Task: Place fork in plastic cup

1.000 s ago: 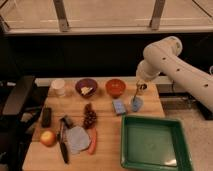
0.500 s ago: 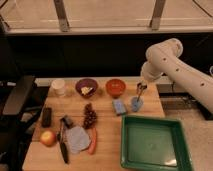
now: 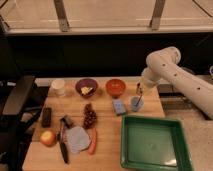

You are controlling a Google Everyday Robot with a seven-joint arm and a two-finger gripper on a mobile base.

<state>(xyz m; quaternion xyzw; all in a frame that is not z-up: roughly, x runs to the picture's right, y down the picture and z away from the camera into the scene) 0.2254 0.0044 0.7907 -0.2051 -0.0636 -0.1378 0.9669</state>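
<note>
The light-blue plastic cup stands at the right of the wooden table, next to the blue sponge. The slim fork stands nearly upright with its lower end inside the cup. My gripper hangs just above the cup at the fork's upper end, at the tip of the white arm that comes in from the right. Whether it still grips the fork does not show.
A green tray lies at the front right. At the back are a whitish cup, a purple bowl and an orange bowl. Grapes, carrot, black-handled knife and apple lie at the left.
The gripper has stayed over the light-blue cup with the fork under it, moving lower and a little sideways. Nothing else on the table has moved.
</note>
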